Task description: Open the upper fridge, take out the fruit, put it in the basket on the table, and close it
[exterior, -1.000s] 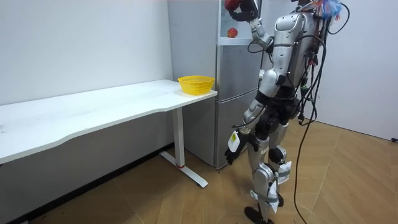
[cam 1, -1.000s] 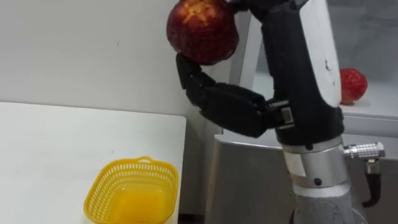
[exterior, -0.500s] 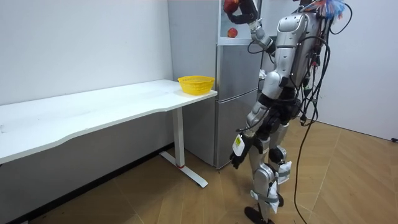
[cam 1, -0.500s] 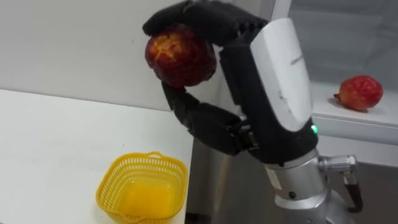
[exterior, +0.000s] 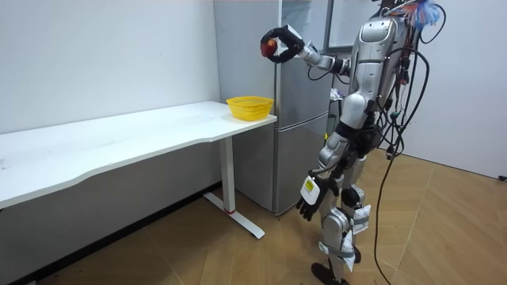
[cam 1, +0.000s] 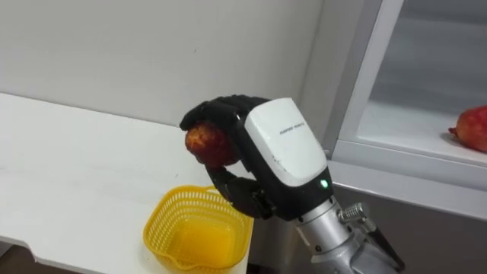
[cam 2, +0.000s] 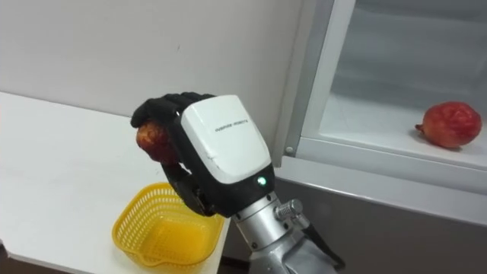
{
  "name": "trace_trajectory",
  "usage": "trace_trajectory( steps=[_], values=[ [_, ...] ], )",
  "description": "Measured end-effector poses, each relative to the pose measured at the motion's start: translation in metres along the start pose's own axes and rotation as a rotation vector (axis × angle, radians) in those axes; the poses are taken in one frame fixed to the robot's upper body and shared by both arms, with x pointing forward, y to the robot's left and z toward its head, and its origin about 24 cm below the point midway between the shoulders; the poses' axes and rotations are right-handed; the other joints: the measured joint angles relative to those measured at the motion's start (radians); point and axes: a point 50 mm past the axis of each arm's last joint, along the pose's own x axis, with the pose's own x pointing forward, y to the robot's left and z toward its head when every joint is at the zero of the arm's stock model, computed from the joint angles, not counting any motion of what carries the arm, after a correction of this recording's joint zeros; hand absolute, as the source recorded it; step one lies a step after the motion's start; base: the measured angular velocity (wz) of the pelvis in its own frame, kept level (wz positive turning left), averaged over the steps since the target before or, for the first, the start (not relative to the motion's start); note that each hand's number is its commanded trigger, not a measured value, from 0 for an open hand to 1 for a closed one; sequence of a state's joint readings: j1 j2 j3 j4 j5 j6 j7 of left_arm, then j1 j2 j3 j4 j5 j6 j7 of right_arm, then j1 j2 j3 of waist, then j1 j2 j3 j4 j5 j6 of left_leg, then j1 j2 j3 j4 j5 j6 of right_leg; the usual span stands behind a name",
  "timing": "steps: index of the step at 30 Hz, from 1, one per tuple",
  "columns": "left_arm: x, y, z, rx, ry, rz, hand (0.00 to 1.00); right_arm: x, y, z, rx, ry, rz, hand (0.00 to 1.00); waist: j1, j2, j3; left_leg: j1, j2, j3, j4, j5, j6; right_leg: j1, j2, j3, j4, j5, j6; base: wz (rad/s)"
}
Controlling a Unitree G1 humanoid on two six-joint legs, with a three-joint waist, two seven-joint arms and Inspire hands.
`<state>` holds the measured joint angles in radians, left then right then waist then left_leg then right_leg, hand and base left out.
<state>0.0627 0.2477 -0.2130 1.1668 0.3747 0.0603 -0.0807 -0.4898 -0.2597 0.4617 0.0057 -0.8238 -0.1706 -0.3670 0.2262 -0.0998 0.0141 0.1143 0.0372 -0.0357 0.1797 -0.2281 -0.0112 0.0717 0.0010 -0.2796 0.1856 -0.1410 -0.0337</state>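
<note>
Nearest to you, your right hand (cam 1: 285, 148) has its fingers and thumb curled round the red fruit (cam 1: 209, 144), white back plate turned towards the camera. The fruit is held in the air, above the yellow basket (cam 1: 163, 217) and apart from it. It looks roundish, so you get no clear long axis; a paler, yellowish patch faces up and to your left. The fingers cover its top and the palm hides its right side, so you cannot tell where its crown points.

Below it, the basket stands at the corner of the white table (cam 1: 76, 167), and you can see its yellow floor through the open top.

Further off to your right, the open upper fridge (cam 1: 365, 84) holds a second red fruit (cam 2: 449, 124) on its white shelf (cam 1: 411, 129). That one lies with its long axis across the shelf, a small stub pointing to your left. In the left eye view the picture's edge cuts it off.

In the room view you stand facing the fridge, and your left hand (exterior: 309, 202) hangs beside the thigh; it is open.
</note>
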Motion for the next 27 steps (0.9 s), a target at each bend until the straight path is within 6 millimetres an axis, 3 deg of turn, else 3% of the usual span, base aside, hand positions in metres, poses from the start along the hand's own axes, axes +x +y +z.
trace_trajectory(
  steps=[7, 14, 27],
  values=[
    [0.000, -0.001, -0.003, -0.019, 0.007, 0.006, 0.00, -0.012, 0.023, -0.015, -0.020, 0.080, 0.109, 1.00, 0.015, -0.007, -0.0052, -0.002, -0.001, -0.001, -0.003, 0.000, 0.000, -0.001, 0.000, -0.008, -0.001, 0.000, 0.000, 0.00],
    [0.000, -0.001, -0.003, -0.024, 0.009, 0.008, 0.00, -0.016, 0.027, -0.019, -0.022, 0.106, 0.127, 1.00, 0.028, -0.013, -0.0090, -0.003, -0.001, -0.006, 0.004, 0.000, 0.000, 0.001, -0.003, -0.031, 0.000, 0.000, 0.000, 0.02],
    [-0.001, 0.000, -0.002, -0.024, -0.005, 0.012, 0.00, -0.028, 0.039, -0.029, -0.020, 0.172, 0.205, 1.00, 0.032, -0.020, -0.0042, -0.003, -0.005, -0.007, 0.001, 0.000, 0.000, 0.005, -0.008, -0.035, -0.001, -0.005, 0.001, 0.00]
  ],
)
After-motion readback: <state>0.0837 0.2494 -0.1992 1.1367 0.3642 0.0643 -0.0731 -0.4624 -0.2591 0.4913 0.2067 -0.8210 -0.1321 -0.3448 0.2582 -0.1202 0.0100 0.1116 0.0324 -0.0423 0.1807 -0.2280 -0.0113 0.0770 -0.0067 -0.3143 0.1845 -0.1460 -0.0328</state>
